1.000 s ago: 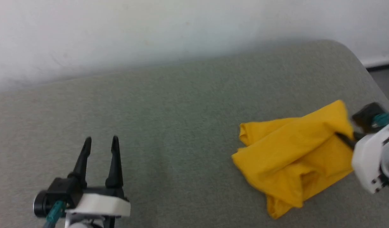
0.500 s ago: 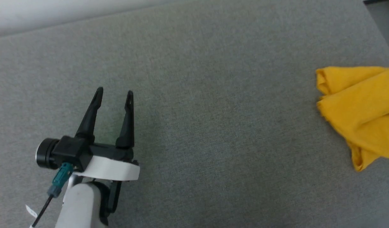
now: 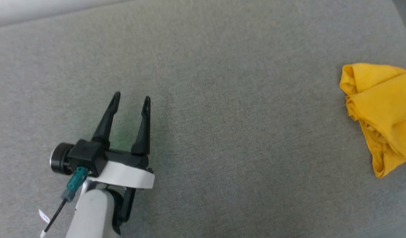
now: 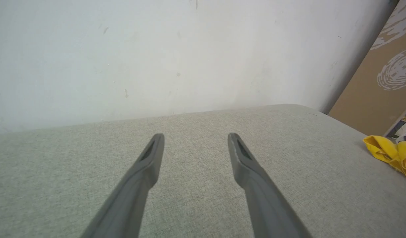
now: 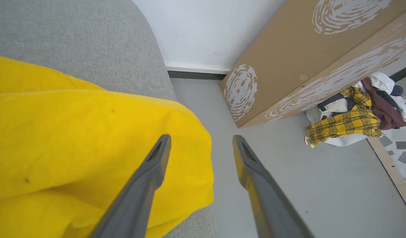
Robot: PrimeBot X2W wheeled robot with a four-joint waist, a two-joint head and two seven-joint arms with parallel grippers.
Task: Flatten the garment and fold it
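The garment [image 3: 381, 109] is a bright yellow T-shirt, bunched in a crumpled heap at the right edge of the head view, partly cut off by the frame. It lies on the grey upholstered surface [image 3: 223, 132]. My left gripper [image 3: 132, 96] hovers open and empty at the lower left, far from the cloth. From the left wrist, the left gripper [image 4: 196, 136] points at the wall, with the garment [image 4: 391, 155] far right. My right gripper [image 5: 202, 138] stands open above the garment [image 5: 74, 138], its left finger over the cloth's edge and nothing between the jaws.
A white wall [image 4: 156, 59] backs the surface. The surface's rounded right edge [image 5: 163, 76] drops to a grey floor [image 5: 289, 185]. A brown cardboard box [image 5: 289, 49] stands on that floor, and a pile of clothes [image 5: 355, 115] lies beside it.
The head camera has tilted down, and the garment has been dragged right, so it now sits at the right edge. My right gripper held the garment a second ago and has since let go and opened.
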